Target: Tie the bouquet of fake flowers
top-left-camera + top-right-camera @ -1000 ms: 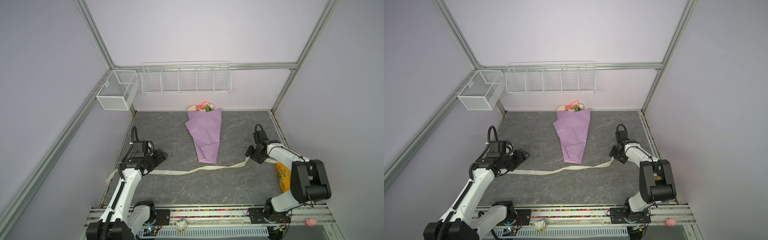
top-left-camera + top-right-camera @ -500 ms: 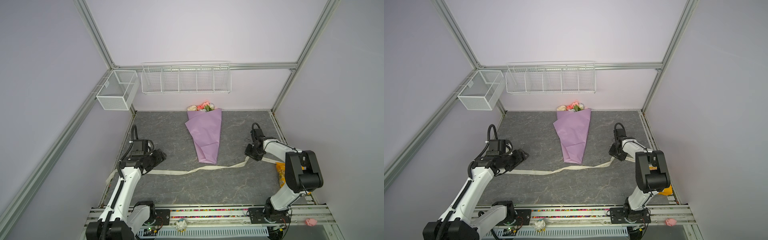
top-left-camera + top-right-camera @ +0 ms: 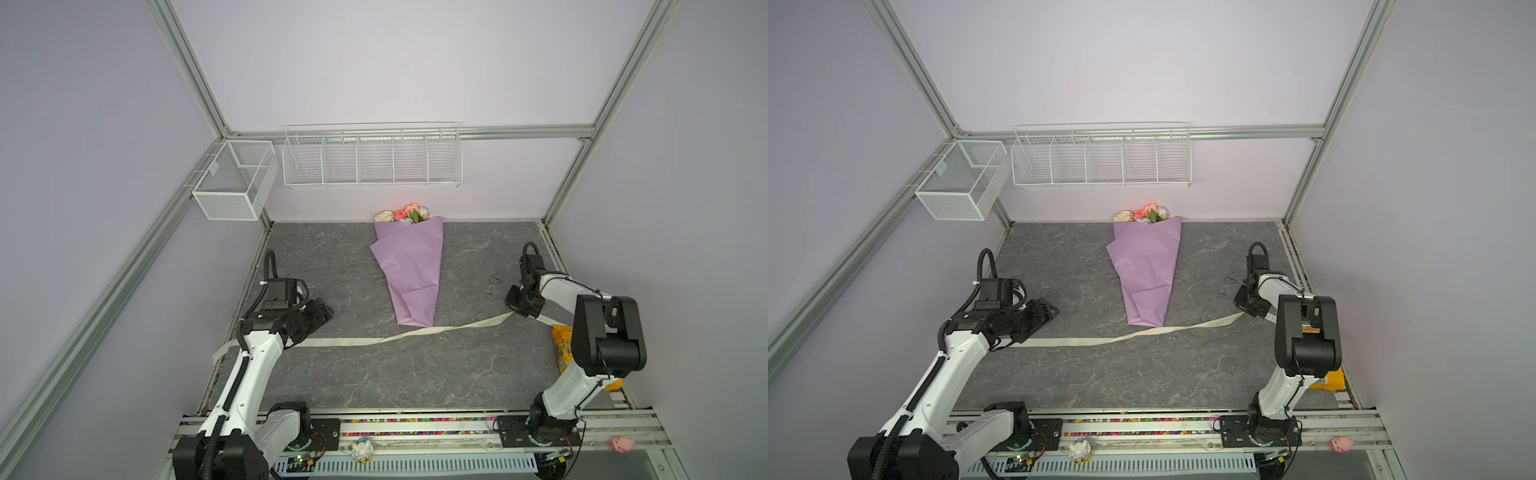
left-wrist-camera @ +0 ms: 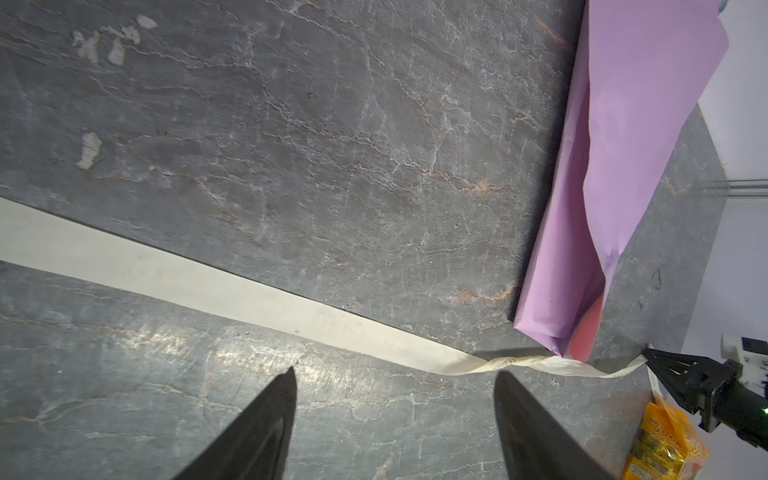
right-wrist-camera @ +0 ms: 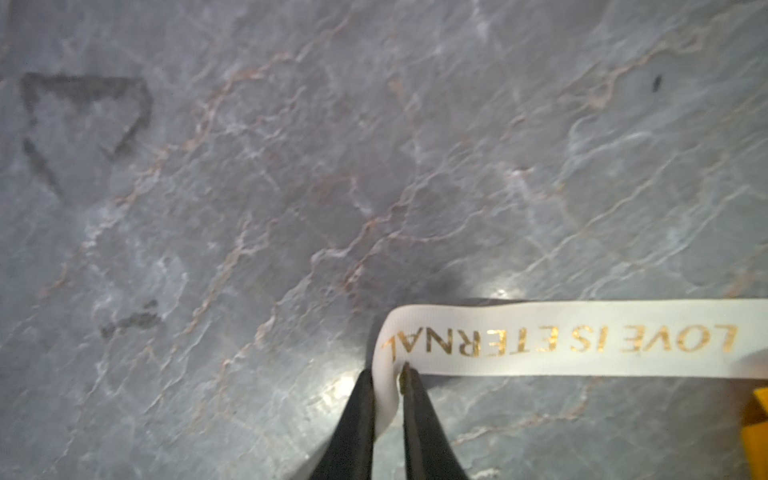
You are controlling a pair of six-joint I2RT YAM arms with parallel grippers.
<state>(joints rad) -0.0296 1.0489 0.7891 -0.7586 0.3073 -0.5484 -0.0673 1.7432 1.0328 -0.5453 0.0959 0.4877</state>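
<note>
Top views: high above the near rail [image 3: 415, 432], facing down toward the back wall [image 3: 374, 62], far off; both top views hold the whole table [image 3: 374, 374] [image 3: 1100, 374].
Left wrist: low, looking along the ribbon [image 4: 208, 284] to the bouquet [image 4: 602, 166].
Right wrist: very close, straight down on the same ribbon [image 5: 582, 336].

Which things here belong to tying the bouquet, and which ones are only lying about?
For the job: bouquet, ribbon, right gripper pinching the ribbon, open left gripper.
Lying about: snack bag, wire rack, mesh basket, pink toy.
</note>
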